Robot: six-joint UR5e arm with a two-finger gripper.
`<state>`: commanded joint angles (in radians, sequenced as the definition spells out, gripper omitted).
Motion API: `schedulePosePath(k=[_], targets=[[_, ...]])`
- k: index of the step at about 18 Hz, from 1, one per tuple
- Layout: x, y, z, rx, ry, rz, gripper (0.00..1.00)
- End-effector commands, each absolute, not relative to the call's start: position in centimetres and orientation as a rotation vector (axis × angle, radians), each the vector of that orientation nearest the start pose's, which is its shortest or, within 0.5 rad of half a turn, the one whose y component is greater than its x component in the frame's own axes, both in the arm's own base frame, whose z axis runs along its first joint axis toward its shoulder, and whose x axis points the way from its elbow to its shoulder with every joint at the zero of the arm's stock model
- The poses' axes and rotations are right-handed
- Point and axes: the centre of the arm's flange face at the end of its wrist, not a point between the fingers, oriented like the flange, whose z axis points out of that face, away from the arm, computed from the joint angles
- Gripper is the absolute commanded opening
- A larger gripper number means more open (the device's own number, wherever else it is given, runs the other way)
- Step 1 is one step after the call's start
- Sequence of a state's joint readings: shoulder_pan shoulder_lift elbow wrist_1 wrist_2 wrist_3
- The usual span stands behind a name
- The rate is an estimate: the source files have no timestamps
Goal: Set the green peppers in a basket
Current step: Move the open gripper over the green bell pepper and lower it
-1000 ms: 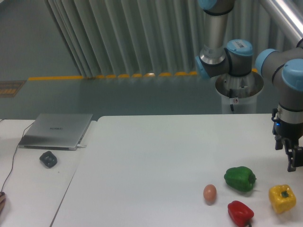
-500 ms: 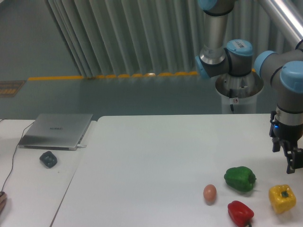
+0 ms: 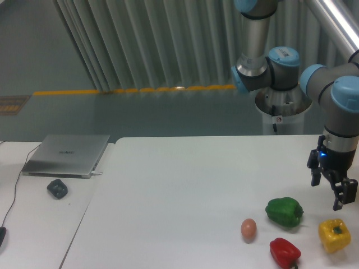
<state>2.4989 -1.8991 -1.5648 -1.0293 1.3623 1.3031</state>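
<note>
Sitting on table (image 3: pixel 168 185), glossy lumpy green pepper (image 3: pixel 284 212) w/ tool (image 3: pixel 327 193) just above-right, fingers spread, holding nothing.

Single fixed view, set in front of the counter (image 3: pixel 185 185) and somewhat above it, looking down and across toward the far edge and the corrugated wall behind. The near edge falls below the frame; the far-left corner is visible. The arm's base column (image 3: pixel 283 109) stands beyond the far edge at right. No second view is supplied.
</note>
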Motion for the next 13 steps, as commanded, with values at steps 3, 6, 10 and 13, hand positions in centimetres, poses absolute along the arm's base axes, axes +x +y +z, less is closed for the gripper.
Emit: schedulePosePath(k=[3, 6, 10, 13], targets=[[-40.5, 51.3, 36.2, -2.807, 0.462, 0.116, 1.0], [-38.7, 52.6, 35.8, -2.812, 0.527, 0.112, 1.0], [-36.4, 55.0, 35.4, -2.847, 0.804, 0.165, 1.0], [-35.6, 55.3, 34.6, -2.844, 1.047, 0.166, 1.0]])
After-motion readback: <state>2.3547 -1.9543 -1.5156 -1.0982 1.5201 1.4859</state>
